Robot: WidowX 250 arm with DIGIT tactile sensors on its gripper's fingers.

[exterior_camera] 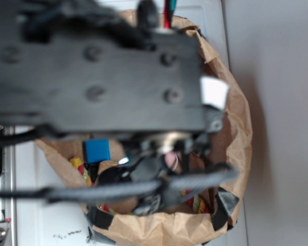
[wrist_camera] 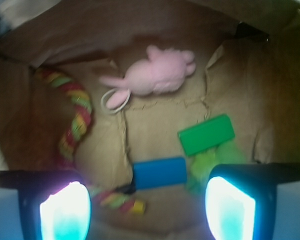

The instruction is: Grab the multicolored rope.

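- The gripper [wrist_camera: 147,210] is spread wide and holds nothing
- The multicolored rope [wrist_camera: 76,117] lies curved on the left in the paper bag [wrist_camera: 155,30], near the blue block [wrist_camera: 160,172]

rope [wrist_camera: 76,116] red/yel/grn stripes

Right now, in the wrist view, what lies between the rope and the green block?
The blue block lies between the multicolored rope and the green block, on the brown paper floor.

multicolored rope [wrist_camera: 75,117], curved, on bag floor
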